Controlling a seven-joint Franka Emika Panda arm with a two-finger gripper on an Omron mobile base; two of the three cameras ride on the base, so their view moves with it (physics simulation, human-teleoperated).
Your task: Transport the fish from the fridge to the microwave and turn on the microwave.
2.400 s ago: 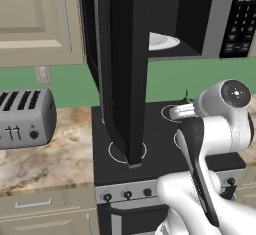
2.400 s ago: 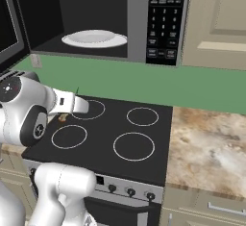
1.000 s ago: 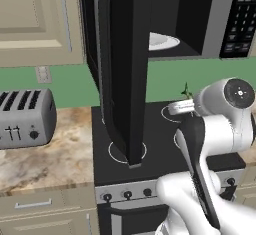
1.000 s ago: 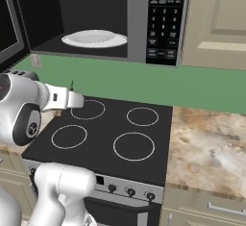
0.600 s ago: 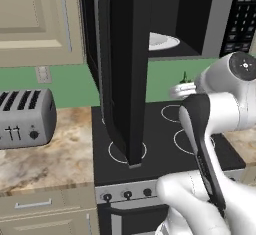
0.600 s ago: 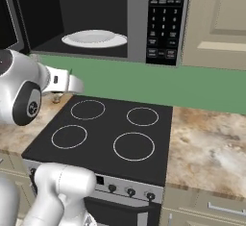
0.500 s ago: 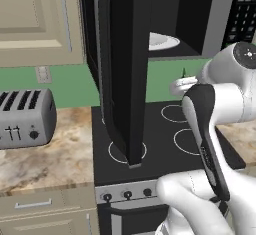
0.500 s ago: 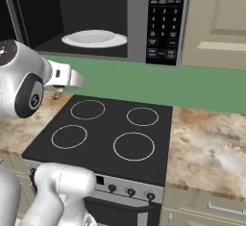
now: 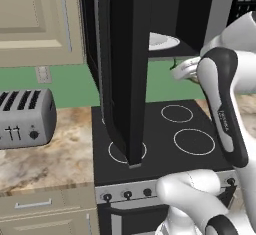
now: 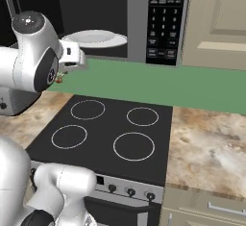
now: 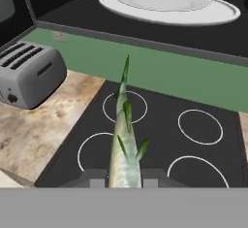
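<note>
The fish (image 11: 124, 144), slim and greenish-grey with a pale silvery belly and little green fins, sticks straight out from the gripper (image 11: 124, 176), whose two dark fingertips are clamped on its thicker end, the thin tail pointing ahead. It hangs in the air above the black glass stovetop (image 11: 160, 139), over the rear burner ring on the toaster's side, just below the open front of the microwave (image 10: 144, 18). And look inside that microwave: a dark, boxy cavity with two things in it, a round white turntable and a smaller white plate, shallow and smooth, lying on it. Its door (image 9: 125, 69) stands swung wide, a tall glossy black slab edge-on in the left base view, and the button keypad strip (image 10: 163, 20) sits on the microwave's right. The stovetop is flat and shiny, marked with four thin white circles. Off to the side, a silver toaster (image 11: 29, 76) with rounded corners and four slots sits on the mottled brown stone counter (image 11: 43, 130). A plain green wall (image 10: 158, 83) runs behind it all.
</note>
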